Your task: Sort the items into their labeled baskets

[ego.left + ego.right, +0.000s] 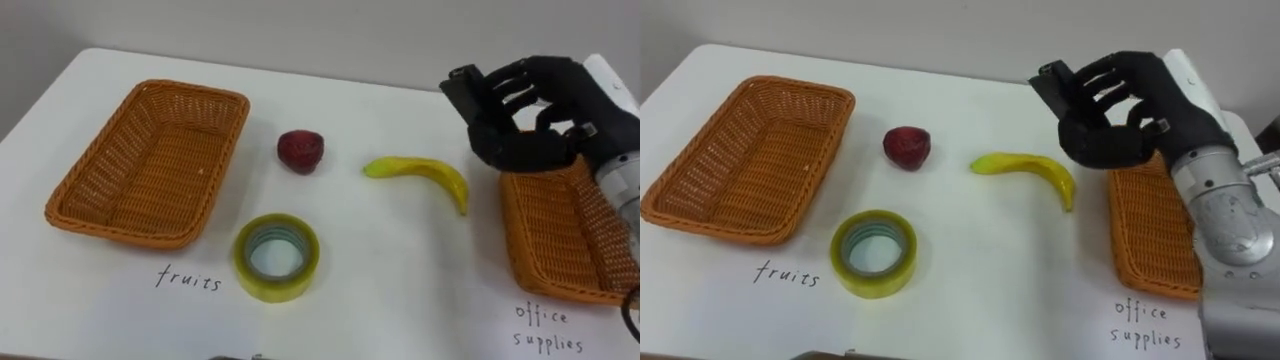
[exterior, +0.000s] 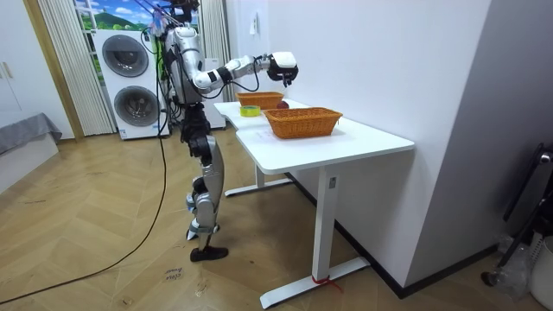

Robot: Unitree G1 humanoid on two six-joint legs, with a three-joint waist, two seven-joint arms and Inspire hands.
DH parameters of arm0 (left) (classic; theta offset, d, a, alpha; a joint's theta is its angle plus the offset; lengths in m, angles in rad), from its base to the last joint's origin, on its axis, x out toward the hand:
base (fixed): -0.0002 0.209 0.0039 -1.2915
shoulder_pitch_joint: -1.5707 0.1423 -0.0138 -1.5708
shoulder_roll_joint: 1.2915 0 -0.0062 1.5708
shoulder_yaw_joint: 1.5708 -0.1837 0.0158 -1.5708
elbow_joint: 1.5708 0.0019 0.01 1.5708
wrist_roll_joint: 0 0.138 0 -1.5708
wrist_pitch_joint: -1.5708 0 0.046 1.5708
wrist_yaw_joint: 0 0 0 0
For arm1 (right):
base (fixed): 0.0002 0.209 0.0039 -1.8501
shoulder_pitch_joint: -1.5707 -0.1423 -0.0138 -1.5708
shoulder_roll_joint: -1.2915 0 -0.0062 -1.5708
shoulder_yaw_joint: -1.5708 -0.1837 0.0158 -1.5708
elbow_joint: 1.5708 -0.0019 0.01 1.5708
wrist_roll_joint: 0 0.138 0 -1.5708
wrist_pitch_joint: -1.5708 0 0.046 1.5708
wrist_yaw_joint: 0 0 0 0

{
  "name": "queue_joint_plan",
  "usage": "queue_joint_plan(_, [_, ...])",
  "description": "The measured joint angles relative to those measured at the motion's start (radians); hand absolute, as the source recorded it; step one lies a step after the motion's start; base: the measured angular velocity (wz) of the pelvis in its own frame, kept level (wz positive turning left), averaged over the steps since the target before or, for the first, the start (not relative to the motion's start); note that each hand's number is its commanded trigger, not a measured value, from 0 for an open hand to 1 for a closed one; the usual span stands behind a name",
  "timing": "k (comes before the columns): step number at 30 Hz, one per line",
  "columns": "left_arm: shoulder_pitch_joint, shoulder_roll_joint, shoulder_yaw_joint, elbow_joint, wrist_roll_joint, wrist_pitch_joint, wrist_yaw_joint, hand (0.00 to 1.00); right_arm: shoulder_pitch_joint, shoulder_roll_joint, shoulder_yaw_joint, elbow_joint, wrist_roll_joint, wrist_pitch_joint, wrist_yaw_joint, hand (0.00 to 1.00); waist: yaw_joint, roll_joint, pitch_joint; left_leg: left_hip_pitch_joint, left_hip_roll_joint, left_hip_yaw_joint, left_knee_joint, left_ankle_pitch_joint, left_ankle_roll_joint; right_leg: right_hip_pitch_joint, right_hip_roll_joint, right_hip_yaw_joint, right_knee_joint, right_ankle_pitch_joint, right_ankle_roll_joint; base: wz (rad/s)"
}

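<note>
right hand [image 1: 540,118] hangs over the far end of the office supplies basket [image 1: 513,225], its fingers curled round a small black object [image 1: 461,88] that juts out toward the robot's left. the fingers cover much of that object, so i cannot tell what it is. just left of the hand and lower, a banana [image 1: 425,175] lies on the white table [image 1: 400,295], near the basket's rim but apart from it. further left sits a dark red fruit [image 1: 300,150], and nearer the robot a roll of yellow tape [image 1: 277,257] lies flat. the fruit basket [image 1: 105,175] stands at the far left. the office supplies basket is partly hidden by the arm and cut off at the right edge.
</note>
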Motion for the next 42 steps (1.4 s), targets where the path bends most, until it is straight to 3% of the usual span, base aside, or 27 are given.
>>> queue_joint_plan(4, [-0.001,0.0,0.01,-0.002,0.001,0.0,0.0,0.0,0.0,-0.006,-0.023,0.003,0.003,-0.002,-0.057,1.0,-0.005,-0.004,-0.0027,0.0,0.0,0.0,0.006,0.0,0.0,0.0,-0.001,-0.003,-0.001,0.0,0.0,0.0])
queue_joint_plan(8, [0.001,0.0,0.014,-0.001,0.001,-0.006,0.0,0.0,0.0,-0.023,-0.028,0.058,-0.004,-0.03,-0.102,1.0,-0.015,-0.009,-0.0063,0.0,0.0,0.001,0.011,0.0,0.0,0.001,-0.003,-0.007,0.0,0.0,0.0,0.0])
queue_joint_plan(19, [0.022,0.001,0.015,-0.002,0.03,-0.01,-0.001,0.0,0.007,-0.023,-0.039,0.105,0.005,-0.045,-0.165,1.0,-0.036,-0.02,-0.0074,0.002,0.002,0.007,0.018,0.0,0.0,0.004,-0.006,-0.005,0.001,0.0,0.0,-0.01])
queue_joint_plan(30, [0.032,0.001,0.015,-0.002,0.028,-0.01,-0.014,0.0,0.024,-0.023,-0.058,0.154,0.033,-0.051,-0.175,1.0,-0.056,-0.01,-0.0064,0.006,0.002,0.009,0.019,-0.001,0.0,0.007,-0.006,-0.003,0.002,0.001,0.001,0.0])
queue_joint_plan(41, [0.033,0.001,0.016,-0.002,0.03,0.014,-0.049,0.0,0.064,-0.023,-0.066,0.19,-0.03,-0.038,-0.138,1.0,-0.069,-0.01,-0.0066,0.002,0.001,0.011,0.012,-0.001,0.0,0.001,-0.005,0.002,0.001,0.001,0.001,0.0])
queue_joint_plan(42, [0.033,0.001,0.016,-0.002,0.029,0.016,-0.049,0.0,0.07,-0.023,-0.066,0.19,-0.036,-0.036,-0.135,0.75,-0.07,-0.01,-0.0067,0.003,0.001,0.013,0.011,-0.001,0.0,0.001,-0.005,0.001,0.001,0.001,0.001,0.0])
